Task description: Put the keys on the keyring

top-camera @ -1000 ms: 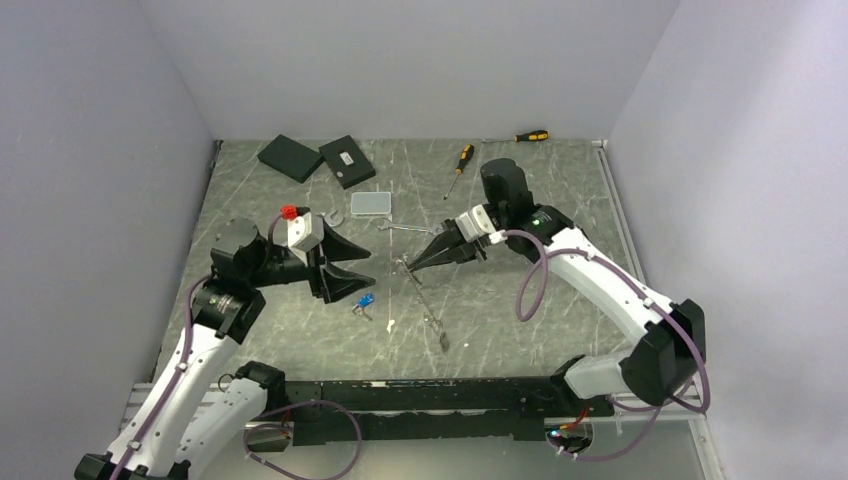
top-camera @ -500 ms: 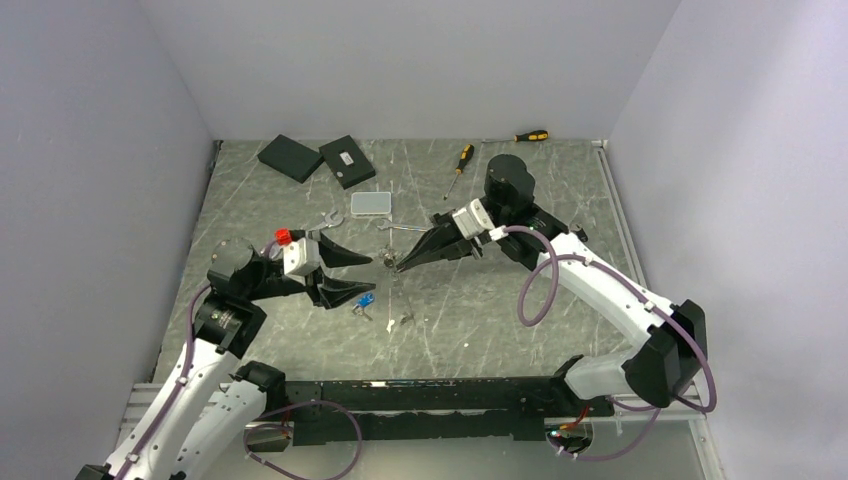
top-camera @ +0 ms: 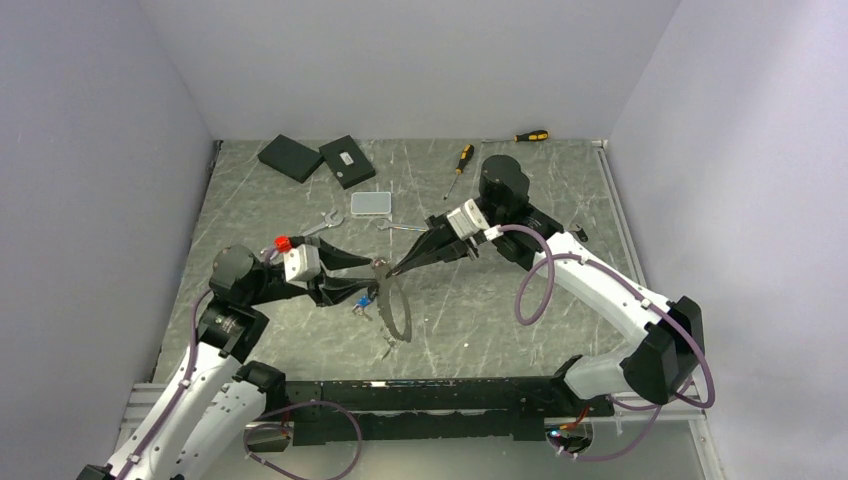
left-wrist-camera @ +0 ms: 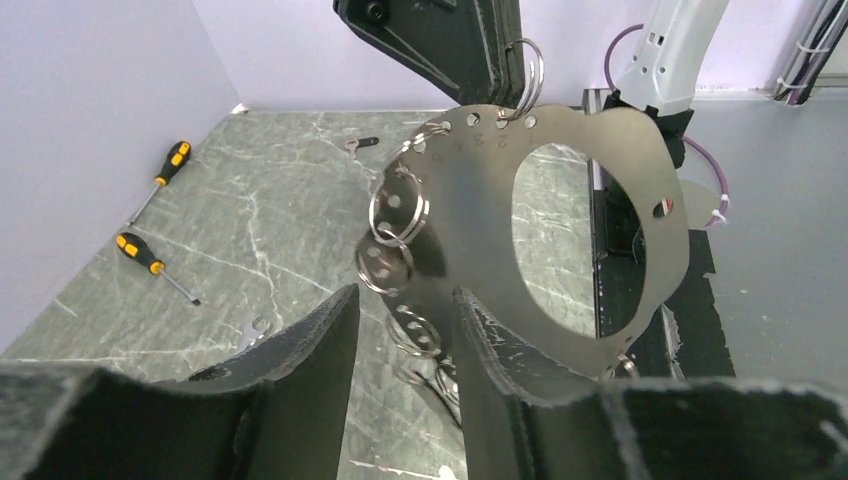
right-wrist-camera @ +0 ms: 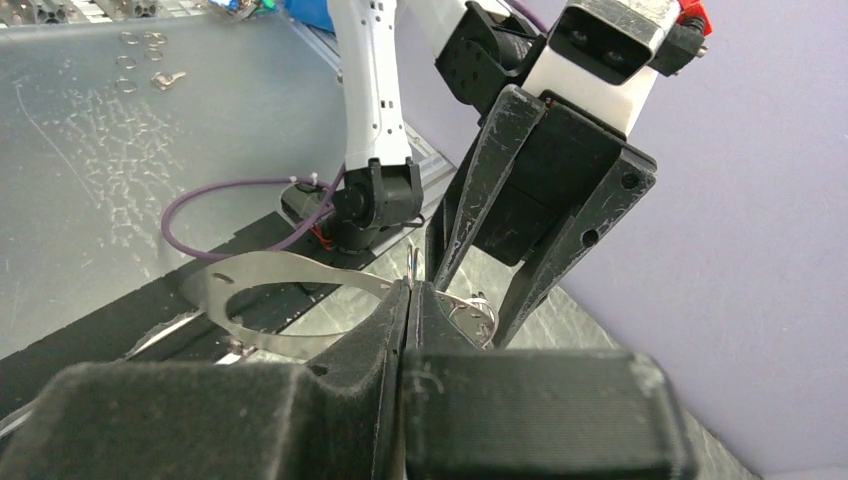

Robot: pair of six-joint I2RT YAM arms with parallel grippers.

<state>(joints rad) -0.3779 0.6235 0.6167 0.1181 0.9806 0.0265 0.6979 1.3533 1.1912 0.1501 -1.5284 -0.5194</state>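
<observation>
The keyring [left-wrist-camera: 460,230] is being held up off the counter [top-camera: 480,310], clenched at its upper edge by the right pincer [right-wrist-camera: 408,300]. The left pincer [left-wrist-camera: 405,305] is being presented released, its jaws standing apart on either side of the keyring's near edge, with nothing being grasped. A blue key [top-camera: 363,299] is being left on the counter just below the keyring. The step in hand is judged to be a steadying or handover of the keyring. A second grip on the keyring is probably being called for next, so that a key can be fetched and threaded.
</observation>
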